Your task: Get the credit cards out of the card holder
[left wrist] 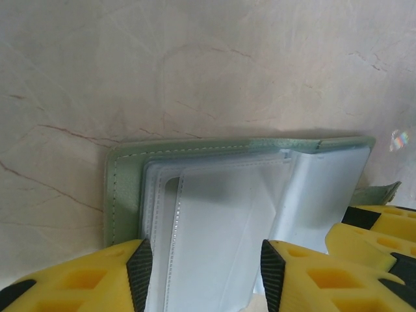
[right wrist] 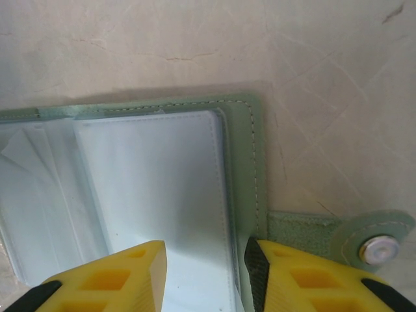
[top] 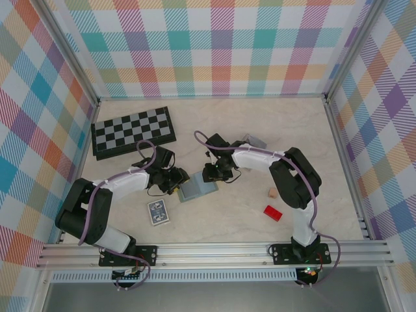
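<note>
The grey-green card holder (top: 198,189) lies open on the table between both arms, its frosted inner sleeves facing up. In the left wrist view my left gripper (left wrist: 207,263) straddles a pale inner sleeve (left wrist: 221,221) of the card holder (left wrist: 123,188), with a pad against each of its side edges. My right gripper (right wrist: 205,255) stands open over the right panel of the card holder (right wrist: 250,162); one pad touches the sleeve's edge and the other finger lies over the sleeve face. I cannot tell whether credit cards sit inside the sleeves. A clear grey box sits behind the right arm.
A chessboard (top: 133,132) lies at the back left. A blue-and-white card pack (top: 158,212) sits near the left arm. A red block (top: 273,212) and a small tan block (top: 272,192) lie front right. The holder's snap tab (right wrist: 380,248) sticks out to the right.
</note>
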Motion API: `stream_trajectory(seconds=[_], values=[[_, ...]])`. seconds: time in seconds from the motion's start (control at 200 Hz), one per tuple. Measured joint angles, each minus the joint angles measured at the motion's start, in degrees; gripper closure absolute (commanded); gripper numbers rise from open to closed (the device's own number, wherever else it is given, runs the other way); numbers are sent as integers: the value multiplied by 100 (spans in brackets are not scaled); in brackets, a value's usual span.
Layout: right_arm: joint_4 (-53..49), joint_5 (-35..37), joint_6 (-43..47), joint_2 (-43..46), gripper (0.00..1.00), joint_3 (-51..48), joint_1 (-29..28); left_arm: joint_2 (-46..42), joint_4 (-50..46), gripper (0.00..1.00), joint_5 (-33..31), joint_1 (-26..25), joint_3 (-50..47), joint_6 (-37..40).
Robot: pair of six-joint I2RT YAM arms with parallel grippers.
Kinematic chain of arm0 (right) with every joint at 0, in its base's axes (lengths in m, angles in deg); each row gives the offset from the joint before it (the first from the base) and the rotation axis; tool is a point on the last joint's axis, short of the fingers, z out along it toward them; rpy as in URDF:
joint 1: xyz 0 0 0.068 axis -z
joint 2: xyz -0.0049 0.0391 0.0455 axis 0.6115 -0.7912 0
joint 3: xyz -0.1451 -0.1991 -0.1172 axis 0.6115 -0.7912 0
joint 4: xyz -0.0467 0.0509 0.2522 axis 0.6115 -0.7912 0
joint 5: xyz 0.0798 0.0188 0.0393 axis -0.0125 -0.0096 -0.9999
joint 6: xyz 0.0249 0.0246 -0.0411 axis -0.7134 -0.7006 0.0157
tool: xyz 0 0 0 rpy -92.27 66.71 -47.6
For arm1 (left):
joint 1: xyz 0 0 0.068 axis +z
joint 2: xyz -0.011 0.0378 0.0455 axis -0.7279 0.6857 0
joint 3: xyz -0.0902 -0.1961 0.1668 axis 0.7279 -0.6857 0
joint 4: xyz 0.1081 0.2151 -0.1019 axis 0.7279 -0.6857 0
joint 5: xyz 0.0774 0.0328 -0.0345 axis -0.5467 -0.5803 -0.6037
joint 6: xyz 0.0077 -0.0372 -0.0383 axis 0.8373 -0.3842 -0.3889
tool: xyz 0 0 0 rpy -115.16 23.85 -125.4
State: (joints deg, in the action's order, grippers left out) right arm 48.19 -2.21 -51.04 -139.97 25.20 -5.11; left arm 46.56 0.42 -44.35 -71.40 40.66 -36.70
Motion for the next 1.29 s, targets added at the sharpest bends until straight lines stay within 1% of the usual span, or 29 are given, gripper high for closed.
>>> stream_trajectory(seconds=[0.2, 0.58, 0.94, 1.075, 1.295], values=[[-72, -7, -2, -46, 60, 66, 0, 17, 2, 49, 11, 0, 0, 22], [-122, -76, -2, -98, 61, 122, 22, 264, 164, 57, 264, -4, 94, 63], [-197, -133, -2, -136, 62, 179, 44, 297, 293, 58, 479, -4, 98, 153], [-199, -133, -4, -138, 63, 179, 44, 297, 330, 61, 566, -4, 98, 160], [-151, -260, -4, -175, 63, 205, 37, 284, 1060, 68, 1106, -144, 96, 149]])
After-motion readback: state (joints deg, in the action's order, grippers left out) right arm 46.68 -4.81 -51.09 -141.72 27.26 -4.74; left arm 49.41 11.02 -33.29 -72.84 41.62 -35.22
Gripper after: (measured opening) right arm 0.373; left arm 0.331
